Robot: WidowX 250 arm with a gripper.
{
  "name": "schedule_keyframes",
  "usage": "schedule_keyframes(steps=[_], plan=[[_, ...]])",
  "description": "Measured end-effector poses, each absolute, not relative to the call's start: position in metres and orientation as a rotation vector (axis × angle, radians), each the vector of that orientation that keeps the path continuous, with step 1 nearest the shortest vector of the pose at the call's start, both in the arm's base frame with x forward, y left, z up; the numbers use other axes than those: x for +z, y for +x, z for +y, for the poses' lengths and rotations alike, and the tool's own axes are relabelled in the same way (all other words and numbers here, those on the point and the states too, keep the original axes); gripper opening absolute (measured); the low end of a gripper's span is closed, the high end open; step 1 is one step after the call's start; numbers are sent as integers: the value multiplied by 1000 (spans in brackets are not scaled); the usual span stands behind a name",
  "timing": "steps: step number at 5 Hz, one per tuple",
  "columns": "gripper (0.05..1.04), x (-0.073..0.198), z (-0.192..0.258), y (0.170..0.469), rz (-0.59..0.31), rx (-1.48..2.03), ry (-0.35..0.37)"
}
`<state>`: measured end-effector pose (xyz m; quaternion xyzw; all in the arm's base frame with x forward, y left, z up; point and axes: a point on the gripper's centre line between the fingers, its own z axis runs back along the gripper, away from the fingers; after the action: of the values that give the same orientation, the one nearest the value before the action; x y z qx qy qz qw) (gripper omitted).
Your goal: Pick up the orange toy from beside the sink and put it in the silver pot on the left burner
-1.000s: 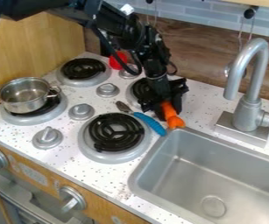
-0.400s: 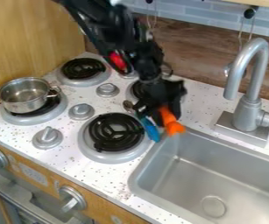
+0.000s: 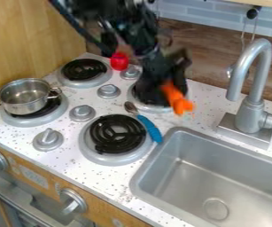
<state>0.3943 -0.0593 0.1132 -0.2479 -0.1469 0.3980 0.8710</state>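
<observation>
Over the back right burner hangs my gripper, shut on an orange object whose lower end sticks out below it. The orange object appears raised above the counter. In front of it and to the left, a spoon with a blue handle lies between the front right burner and the sink, its metal bowl pointing to the back left. A red object stands behind the stove knobs, to the left of the arm.
A metal pot sits on the front left burner. The sink occupies the lower right, with a tall faucet behind it. Several knobs stand up among the burners.
The gripper first came slightly toward the front, then rose and drew back with the orange object. The blue-handled spoon has come into fuller view and lies slightly differently.
</observation>
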Motion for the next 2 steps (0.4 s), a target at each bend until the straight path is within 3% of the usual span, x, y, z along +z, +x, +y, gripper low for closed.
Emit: schedule_keyframes(steps=[2], plan=[[544, 166, 22, 363, -509, 1105, -534]])
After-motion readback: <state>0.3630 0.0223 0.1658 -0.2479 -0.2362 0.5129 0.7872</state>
